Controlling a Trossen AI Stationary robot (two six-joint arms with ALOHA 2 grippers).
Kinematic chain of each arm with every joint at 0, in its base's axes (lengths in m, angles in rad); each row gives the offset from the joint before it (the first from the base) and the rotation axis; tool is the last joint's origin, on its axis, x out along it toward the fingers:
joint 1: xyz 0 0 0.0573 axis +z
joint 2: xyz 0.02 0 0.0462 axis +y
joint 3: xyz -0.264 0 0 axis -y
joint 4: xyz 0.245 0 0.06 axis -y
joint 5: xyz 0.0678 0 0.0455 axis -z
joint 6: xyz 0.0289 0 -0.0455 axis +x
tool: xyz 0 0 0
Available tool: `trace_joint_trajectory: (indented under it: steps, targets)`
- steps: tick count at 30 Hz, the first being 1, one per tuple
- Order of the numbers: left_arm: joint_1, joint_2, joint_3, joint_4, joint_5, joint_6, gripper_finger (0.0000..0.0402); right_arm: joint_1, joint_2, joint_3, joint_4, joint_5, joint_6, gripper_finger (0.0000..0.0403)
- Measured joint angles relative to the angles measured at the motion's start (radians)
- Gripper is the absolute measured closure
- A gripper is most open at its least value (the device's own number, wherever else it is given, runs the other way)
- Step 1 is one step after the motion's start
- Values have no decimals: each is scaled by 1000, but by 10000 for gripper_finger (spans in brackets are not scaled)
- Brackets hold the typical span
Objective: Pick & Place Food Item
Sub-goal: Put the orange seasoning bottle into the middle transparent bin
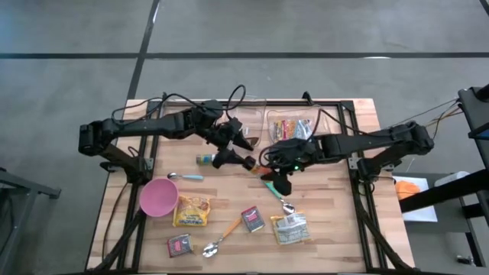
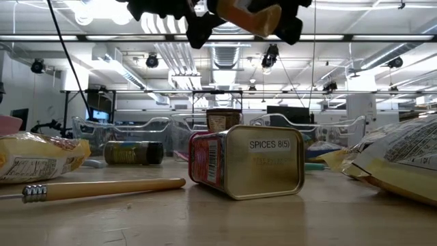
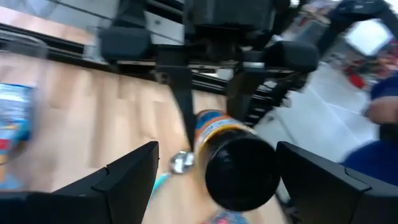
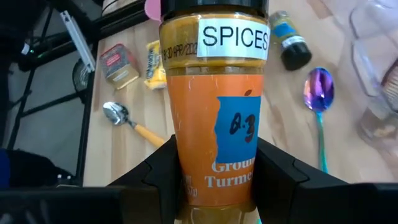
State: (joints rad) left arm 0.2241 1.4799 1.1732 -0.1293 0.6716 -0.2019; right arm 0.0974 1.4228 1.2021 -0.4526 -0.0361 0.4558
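Note:
An orange ground-turmeric jar (image 4: 214, 93) with a white SPICES label and a black lid (image 3: 239, 171) hangs above the table's middle, shut in my right gripper (image 4: 214, 186). In the high view the jar (image 1: 263, 169) shows just left of my right gripper (image 1: 276, 165). My left gripper (image 3: 216, 155) is open and faces the lid end, one finger on each side of it with a gap to both. From above, my left gripper (image 1: 238, 151) sits close to the jar's left. My right gripper pinches the jar's bottom end (image 4: 214, 177) between its two fingers (image 4: 158, 177), one on each side of the round wall. The fingers lie along the jar, which sticks out ahead of them, lid end away. The jar is lifted clear of the table (image 2: 256, 17).
On the table lie a pink bowl (image 1: 158, 197), spoons (image 1: 220, 238), two red spice tins (image 1: 253, 219), snack packets (image 1: 191, 211) and a small dark bottle (image 1: 205, 159). A clear bin (image 1: 290, 122) stands at the far edge. A spice tin (image 2: 246, 164) lies near the front.

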Motion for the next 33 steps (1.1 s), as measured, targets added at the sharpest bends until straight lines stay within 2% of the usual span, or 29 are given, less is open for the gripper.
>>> trace_joint_trajectory:
  steps: [2,6,10,14,21,29,33]
  targets:
    - [-2,1,0,-4,56,-28,74,-5,14,15,7,4,-7,255]
    - [-6,1,0,-3,84,-42,74,-12,13,22,3,4,-12,255]
    - [-10,1,0,0,79,-38,74,-13,4,22,4,-3,-10,255]
    - [-14,1,0,1,22,-34,74,-15,-1,22,21,7,1,255]
    - [-16,1,0,6,-14,-31,74,-14,-1,22,27,5,4,255]
    - [-16,1,0,21,-16,-30,75,-14,-1,22,64,-17,7,255]
    - [-16,1,0,32,-16,-30,89,-14,-1,22,66,-17,7,255]
